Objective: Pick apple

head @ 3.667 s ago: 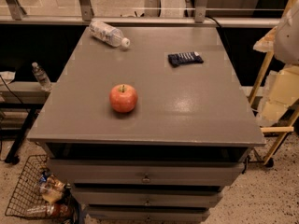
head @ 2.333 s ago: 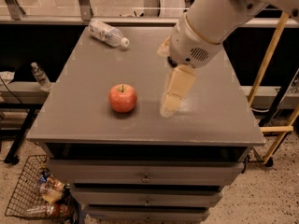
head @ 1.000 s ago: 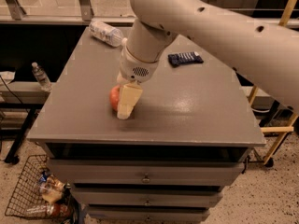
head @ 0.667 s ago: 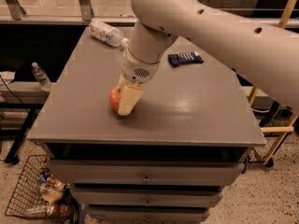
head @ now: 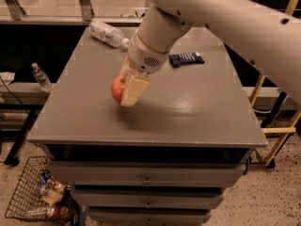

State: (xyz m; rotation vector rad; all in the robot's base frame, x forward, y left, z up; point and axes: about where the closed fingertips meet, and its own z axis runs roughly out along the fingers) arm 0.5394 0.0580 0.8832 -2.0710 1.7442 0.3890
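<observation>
The apple (head: 116,89), red-orange and round, is at the left middle of the grey table (head: 197,112). My gripper (head: 125,92) comes down from the big white arm and is shut on the apple. One cream finger (head: 133,90) covers the apple's right side and the other is behind it. The apple seems held slightly above the tabletop, with a shadow under it and to its right.
A plastic water bottle (head: 107,33) lies at the back left of the table. A dark blue packet (head: 186,59) lies at the back right. A wire basket (head: 33,194) with items stands on the floor at the left. A yellow frame (head: 278,130) stands at the right.
The arm swung in from the right and came down over the apple. The fingers closed on it, and the apple now sits a little higher in view than before.
</observation>
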